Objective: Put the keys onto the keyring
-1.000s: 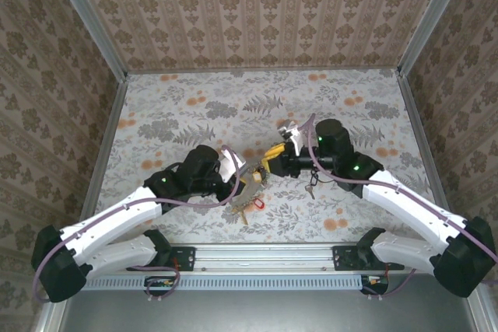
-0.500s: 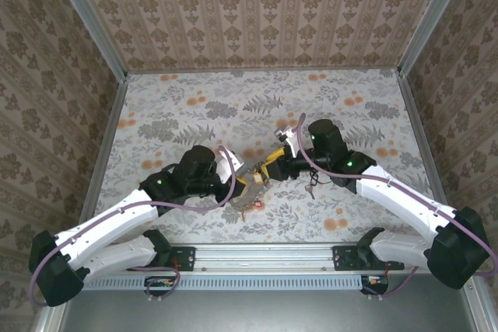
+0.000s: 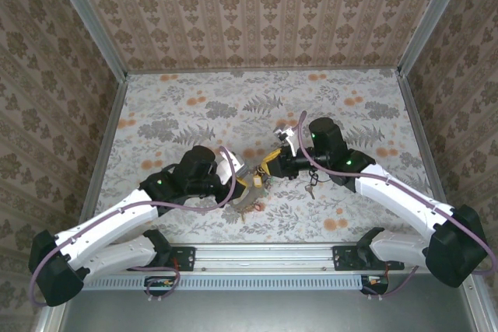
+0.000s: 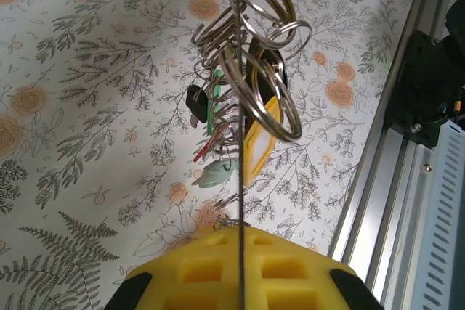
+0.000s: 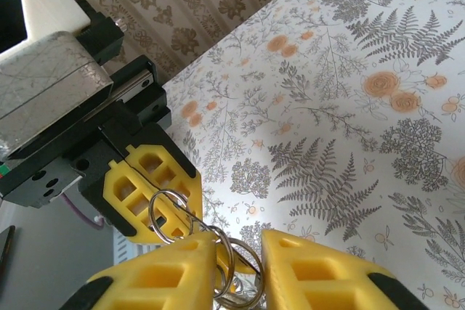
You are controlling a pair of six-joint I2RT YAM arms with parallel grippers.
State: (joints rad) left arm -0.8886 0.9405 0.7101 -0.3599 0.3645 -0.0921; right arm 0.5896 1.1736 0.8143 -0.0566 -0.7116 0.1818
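My left gripper is shut on the keyring, a thin dark loop seen edge-on in the left wrist view and held above the table. From it hang several silver split rings, a yellow tag and small green, black and red keys. My right gripper stands at the bunch's far end, its jaws a narrow gap apart with small rings between them, against the left finger. In the top view the left gripper and right gripper nearly meet. A dark key lies on the table under the right arm.
A floral cloth covers the table, with patterned walls on three sides. An aluminium rail runs along the near edge, close beside the hanging bunch in the left wrist view as the rail.
The right gripper has come closer to the left one, and its jaws have narrowed around the small rings. The left gripper has kept its hold on the keyring.
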